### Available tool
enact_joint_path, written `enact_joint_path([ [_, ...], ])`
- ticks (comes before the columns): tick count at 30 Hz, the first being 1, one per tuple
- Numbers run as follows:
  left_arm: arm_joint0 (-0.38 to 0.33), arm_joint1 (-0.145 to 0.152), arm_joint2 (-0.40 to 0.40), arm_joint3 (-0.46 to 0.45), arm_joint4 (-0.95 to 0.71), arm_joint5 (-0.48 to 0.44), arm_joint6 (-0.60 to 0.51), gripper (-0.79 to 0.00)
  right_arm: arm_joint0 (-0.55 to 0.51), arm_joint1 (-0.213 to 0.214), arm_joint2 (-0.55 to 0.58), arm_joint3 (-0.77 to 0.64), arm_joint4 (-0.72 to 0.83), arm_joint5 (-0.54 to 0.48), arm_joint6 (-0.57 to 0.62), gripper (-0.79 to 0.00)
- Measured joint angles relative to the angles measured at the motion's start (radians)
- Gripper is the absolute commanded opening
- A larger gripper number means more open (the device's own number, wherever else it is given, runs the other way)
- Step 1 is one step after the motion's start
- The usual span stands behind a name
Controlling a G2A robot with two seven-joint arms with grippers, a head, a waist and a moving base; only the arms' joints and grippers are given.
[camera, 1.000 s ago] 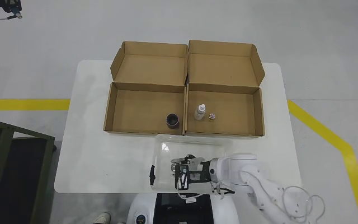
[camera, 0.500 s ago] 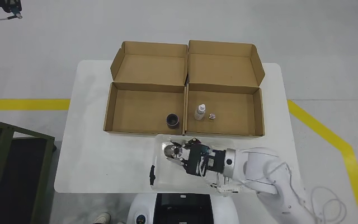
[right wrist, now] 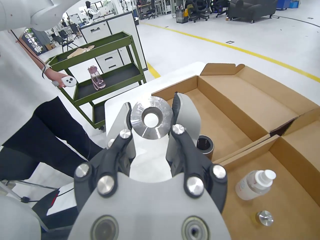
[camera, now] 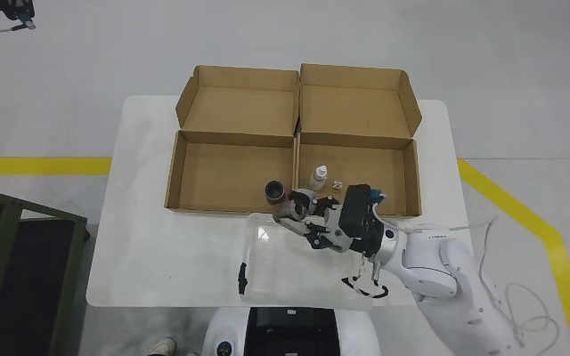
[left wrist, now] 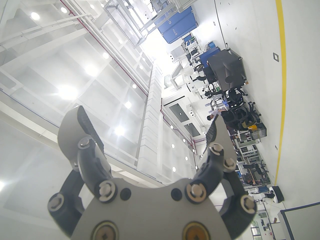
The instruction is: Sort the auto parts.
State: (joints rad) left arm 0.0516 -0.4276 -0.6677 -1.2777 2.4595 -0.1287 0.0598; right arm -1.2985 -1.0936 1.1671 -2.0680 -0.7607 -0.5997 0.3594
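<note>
Above the near wall of the left box, at the corner it shares with its neighbour: one metal ring, with bright machined faces and a round centre hole.

- **Hold:** the right tool is clenched across the ring's rim, with the flat face toward the wrist.
- **Handling, as judged:** solid and heavy for its size, rigid and not fragile. It is smooth and likely to slip, so a grip across the widest part of the rim looks soundest.
- **Inside the left box, just beyond that wall:** one black sleeve, standing on end, close to the ring.
- **Beside the left box:** the right box, holding a white bottle and a small metal knob.
- **On the robot's side of the left box:** a clear tray on the counter.
- **Clearance:** the box walls are low and the lids are folded back. Most of the left box's floor is bare, leaving room to set the ring down away from the sleeve.
- **Left tool:** released, holding nothing, pointed at the ceiling.
</note>
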Motion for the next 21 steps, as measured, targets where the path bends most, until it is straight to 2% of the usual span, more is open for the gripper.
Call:
enact_joint_path([
  [21, 0.0, 0.0, 0.0, 0.0, 0.0, 0.0, 0.0, 0.0, -0.005, 0.0, 0.009, 0.002, -0.006, 0.003, -0.021, -0.785],
])
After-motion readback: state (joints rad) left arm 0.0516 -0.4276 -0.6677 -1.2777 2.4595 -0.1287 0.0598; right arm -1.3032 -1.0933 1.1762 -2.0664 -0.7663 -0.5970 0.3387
